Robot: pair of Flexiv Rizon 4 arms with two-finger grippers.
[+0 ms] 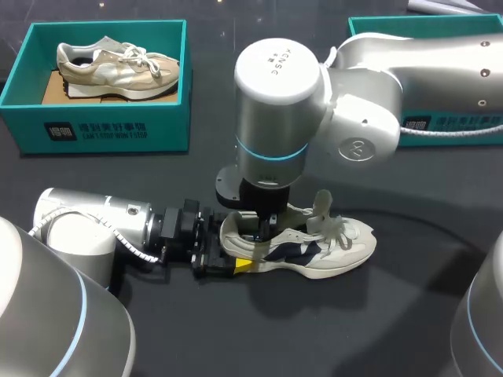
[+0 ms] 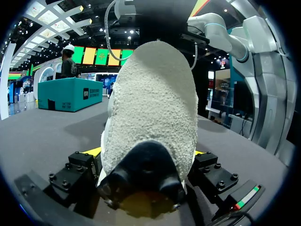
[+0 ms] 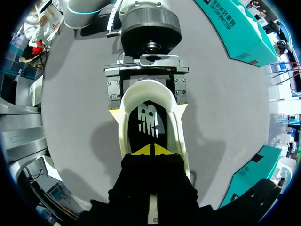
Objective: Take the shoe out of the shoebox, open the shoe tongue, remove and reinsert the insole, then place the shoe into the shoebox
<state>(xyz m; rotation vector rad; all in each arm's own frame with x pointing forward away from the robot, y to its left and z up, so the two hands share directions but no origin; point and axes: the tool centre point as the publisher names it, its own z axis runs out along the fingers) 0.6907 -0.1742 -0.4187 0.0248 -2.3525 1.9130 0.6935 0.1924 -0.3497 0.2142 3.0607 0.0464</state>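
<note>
A white shoe with dark panels stands on the black table, toe to the right. My left gripper lies low on the table and clamps the heel between its widely spread fingers, one yellow tip on each side. From above, my right gripper reaches down into the shoe's mouth, shut, with its yellow tips together above the dark insole. The tongue and laces stand pulled up towards the toe. In the head view the right gripper's tips are hidden inside the shoe.
A teal shoebox at the back left holds a beige shoe. A second teal box stands at the back right, partly behind my right arm. Bare table lies in front of and to the right of the white shoe.
</note>
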